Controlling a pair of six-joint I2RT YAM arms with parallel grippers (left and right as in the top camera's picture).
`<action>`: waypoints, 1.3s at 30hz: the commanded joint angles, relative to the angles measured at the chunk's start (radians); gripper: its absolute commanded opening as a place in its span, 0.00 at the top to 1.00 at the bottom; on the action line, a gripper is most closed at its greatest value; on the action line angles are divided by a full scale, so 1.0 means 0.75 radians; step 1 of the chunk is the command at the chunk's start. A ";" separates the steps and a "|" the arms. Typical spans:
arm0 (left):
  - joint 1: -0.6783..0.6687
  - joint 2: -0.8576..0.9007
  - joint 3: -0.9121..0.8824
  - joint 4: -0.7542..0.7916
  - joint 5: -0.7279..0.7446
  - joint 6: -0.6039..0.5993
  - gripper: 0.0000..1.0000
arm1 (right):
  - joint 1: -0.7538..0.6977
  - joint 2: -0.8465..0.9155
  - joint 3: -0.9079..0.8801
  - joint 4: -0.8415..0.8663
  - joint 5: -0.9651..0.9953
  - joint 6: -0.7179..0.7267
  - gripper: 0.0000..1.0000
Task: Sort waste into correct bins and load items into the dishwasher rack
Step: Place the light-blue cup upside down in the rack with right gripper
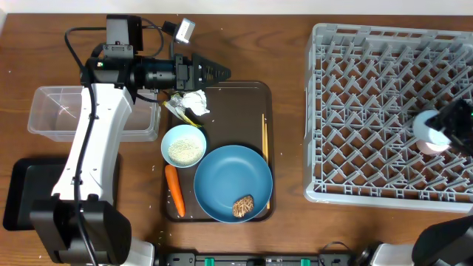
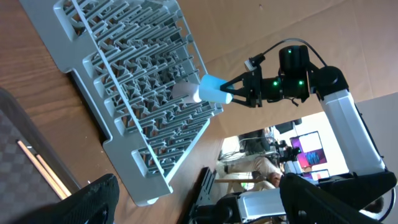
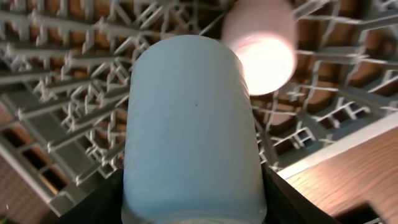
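My right gripper (image 1: 436, 131) is shut on the light blue cup (image 3: 189, 124) and holds it over the right side of the grey dishwasher rack (image 1: 369, 111). The pink cup (image 3: 261, 43) lies in the rack just beyond it. My left gripper (image 1: 220, 72) is open and empty above the back edge of the brown serving tray (image 1: 244, 92). The tray holds the white tissue (image 1: 195, 101), the yellow-green wrapper (image 1: 182, 112), the light blue bowl (image 1: 183, 145) with rice, the carrot (image 1: 174, 190), the blue plate (image 1: 229, 174) with the brown food piece (image 1: 242, 206), and the chopsticks (image 1: 265, 148).
The clear tub (image 1: 52, 111) stands at the left, partly under my left arm. The black tray (image 1: 18, 192) lies at the front left. In the left wrist view the rack (image 2: 137, 81) and my right gripper with the light blue cup (image 2: 211, 90) show.
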 commanded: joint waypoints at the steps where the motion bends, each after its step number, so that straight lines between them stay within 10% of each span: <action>1: 0.002 -0.033 0.007 -0.009 -0.002 0.003 0.17 | -0.127 -0.025 0.002 0.029 0.041 0.027 0.53; 11: 0.002 -0.033 0.007 -0.008 -0.017 0.003 0.17 | -0.362 -0.023 0.001 0.083 -0.196 0.026 0.51; 39: 0.002 -0.033 0.007 -0.048 -0.021 0.003 0.17 | 0.220 0.205 -0.018 -0.001 0.009 0.184 0.51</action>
